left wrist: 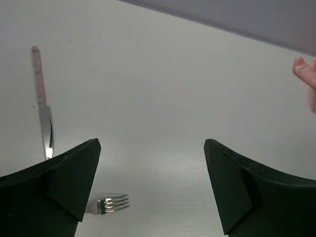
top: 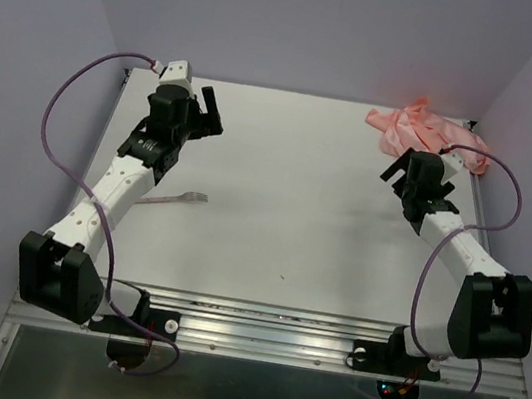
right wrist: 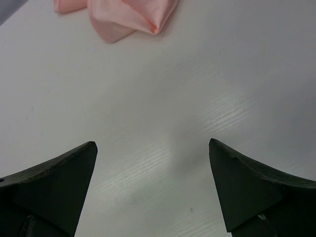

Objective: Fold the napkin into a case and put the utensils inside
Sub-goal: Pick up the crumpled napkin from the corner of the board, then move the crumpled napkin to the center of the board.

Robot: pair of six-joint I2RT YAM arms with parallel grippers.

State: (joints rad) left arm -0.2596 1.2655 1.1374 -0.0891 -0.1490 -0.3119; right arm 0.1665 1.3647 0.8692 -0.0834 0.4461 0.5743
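1. White table (top: pixel 292 224), closed in by lavender walls (top: pixel 304 23). Seen from above, the napkin (top: pixel 423 133) lies crumpled in a heap at 2 o'clock from the table's centre, in the far right corner, not folded.
2. Also from above, the fork (top: pixel 185 197) lies at 8 o'clock from centre, its handle running under the left arm (top: pixel 121 187).
3. In the left wrist view, the knife (left wrist: pixel 43 103) lies at 10 o'clock, pink handle away, silvery blade nearer.
4. Left gripper (left wrist: pixel 152 147): fingers spread wide, holding nothing, over bare table.
5. Right gripper (right wrist: pixel 152 145): fingers spread wide, holding nothing, with the napkin at 12 o'clock in its own view, apart from it.
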